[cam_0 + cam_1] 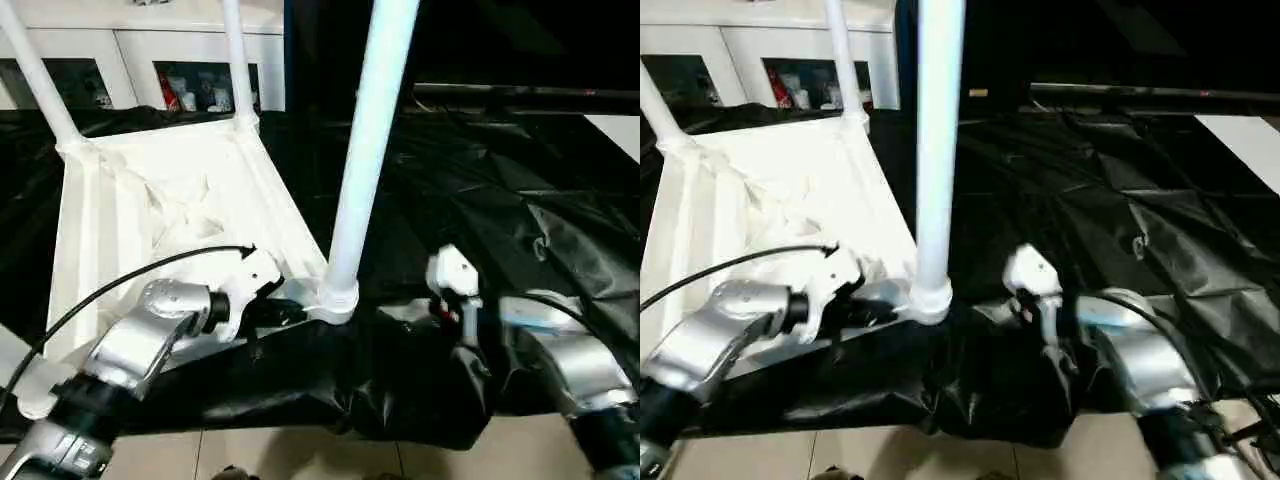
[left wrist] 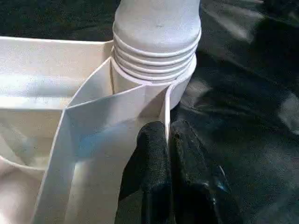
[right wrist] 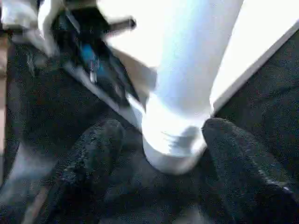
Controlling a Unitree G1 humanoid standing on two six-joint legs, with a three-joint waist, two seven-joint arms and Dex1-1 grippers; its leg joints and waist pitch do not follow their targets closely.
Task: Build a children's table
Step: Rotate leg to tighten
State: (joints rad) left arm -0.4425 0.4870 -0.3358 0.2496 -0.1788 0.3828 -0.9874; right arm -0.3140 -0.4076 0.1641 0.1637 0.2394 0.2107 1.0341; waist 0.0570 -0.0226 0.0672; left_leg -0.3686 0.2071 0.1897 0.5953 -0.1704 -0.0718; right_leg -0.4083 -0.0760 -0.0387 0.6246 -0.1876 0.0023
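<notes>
The white table top (image 1: 272, 190) lies upside down on a black sheet, its ribbed X-braced underside facing up. Three legs stand in its corner sockets: two far ones (image 1: 40, 75) (image 1: 236, 60) and a near one (image 1: 365, 150) in the near right socket (image 2: 154, 65). My left gripper (image 2: 167, 136) is shut on the thin rim wall just beside that socket; it also appears as the left gripper (image 1: 288, 310) from the head. My right gripper (image 3: 163, 128) is open, one finger on each side of the near leg's base (image 3: 175, 149).
The black sheet (image 1: 500, 200) is crumpled and hangs over the front edge above a tiled floor (image 1: 300, 455). A white cabinet (image 1: 150, 40) with glass doors stands behind. A dark bar (image 1: 520, 92) runs along the back right.
</notes>
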